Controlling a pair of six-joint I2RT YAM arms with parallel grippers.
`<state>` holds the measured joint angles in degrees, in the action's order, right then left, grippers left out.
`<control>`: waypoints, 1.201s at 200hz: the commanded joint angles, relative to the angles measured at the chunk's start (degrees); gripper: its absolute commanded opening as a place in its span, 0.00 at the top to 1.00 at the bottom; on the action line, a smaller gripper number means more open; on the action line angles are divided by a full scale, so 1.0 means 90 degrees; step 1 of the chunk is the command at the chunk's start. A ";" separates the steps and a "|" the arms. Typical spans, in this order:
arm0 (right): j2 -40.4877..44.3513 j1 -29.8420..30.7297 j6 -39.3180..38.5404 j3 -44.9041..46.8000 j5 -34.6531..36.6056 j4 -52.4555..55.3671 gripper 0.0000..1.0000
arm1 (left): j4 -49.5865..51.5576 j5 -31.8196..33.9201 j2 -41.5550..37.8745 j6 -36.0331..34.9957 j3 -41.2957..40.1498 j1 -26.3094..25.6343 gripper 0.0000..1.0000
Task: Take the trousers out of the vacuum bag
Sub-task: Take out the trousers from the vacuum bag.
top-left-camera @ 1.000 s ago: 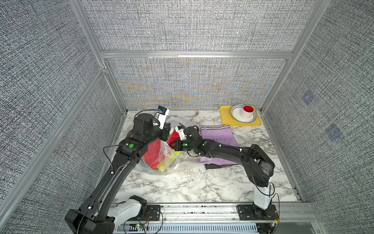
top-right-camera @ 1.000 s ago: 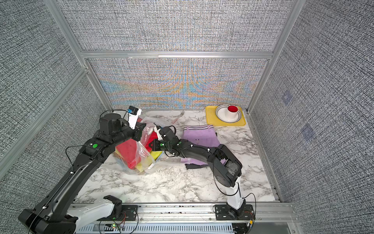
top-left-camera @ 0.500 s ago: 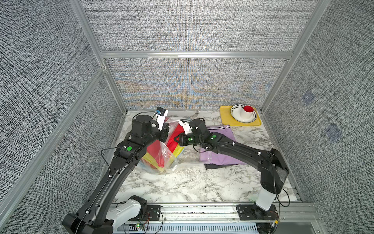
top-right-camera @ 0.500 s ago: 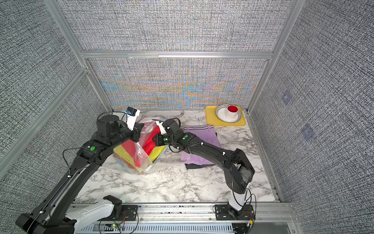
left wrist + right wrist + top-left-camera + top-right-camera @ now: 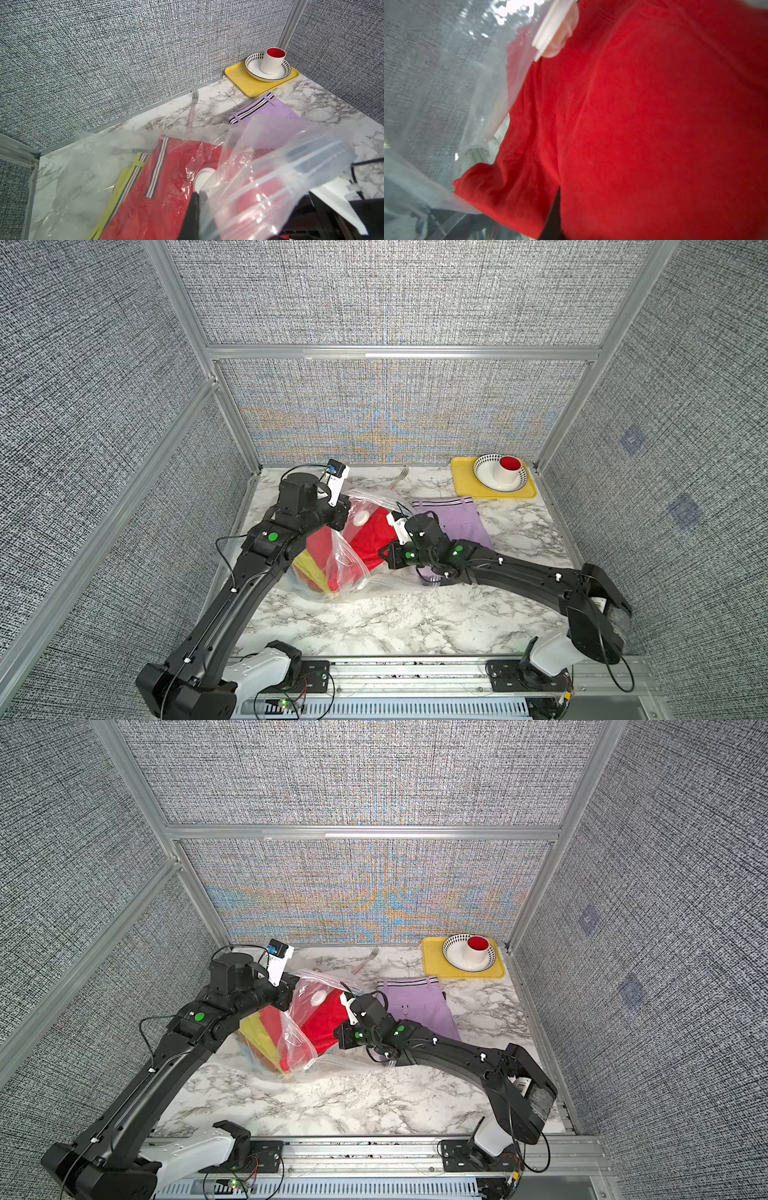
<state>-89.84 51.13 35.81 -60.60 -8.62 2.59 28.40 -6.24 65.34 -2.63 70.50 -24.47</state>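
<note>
The see-through vacuum bag [image 5: 345, 568] [image 5: 297, 1048] [image 5: 270, 166] lies crumpled at the table's left, its white valve [image 5: 360, 517] [image 5: 202, 178] on top. My left gripper [image 5: 345, 514] [image 5: 291, 990] [image 5: 197, 195] is shut on the bag's plastic beside the valve. My right gripper [image 5: 382, 556] [image 5: 338, 1036] [image 5: 559, 187] is shut on the red trousers [image 5: 370, 539] [image 5: 324, 1025] [image 5: 654, 124] at the bag's mouth. Their striped waistband is still under plastic in the left wrist view. Yellow trousers [image 5: 305, 568] [image 5: 122, 185] lie inside the bag. Lilac trousers [image 5: 453, 518] [image 5: 415, 1002] lie flat outside it.
A yellow tray [image 5: 465, 485] at the back right holds a patterned bowl [image 5: 486, 472] with a white cup [image 5: 511, 468] in it. A fork [image 5: 401, 475] [image 5: 193, 108] lies near the back wall. Padded walls close in three sides.
My right gripper has drawn back toward the front with the red trousers, and its elbow has swung out to the right. The left gripper has kept its hold on the bag.
</note>
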 commanded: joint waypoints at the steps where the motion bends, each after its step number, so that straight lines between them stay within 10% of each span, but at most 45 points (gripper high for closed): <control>1: 0.0049 0.0012 0.0086 0.0125 0.0319 0.0016 0.95 | -0.0218 -0.0487 0.0034 -0.0210 0.0130 0.0024 1.00; 48: 0.0152 -0.0074 -0.0310 -0.0425 0.0651 0.0274 0.95 | -0.0010 -0.2228 -0.0032 -0.0262 -0.0108 0.0018 1.00; 240: 0.1204 -0.0233 0.0189 0.0566 0.0782 0.0694 0.90 | -0.0458 -0.0964 0.0174 0.0047 -0.0203 0.0006 1.00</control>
<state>-78.81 48.90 34.02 -56.99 -2.63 12.16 26.81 -16.23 66.59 -2.57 67.66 -24.56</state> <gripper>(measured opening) 0.105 0.049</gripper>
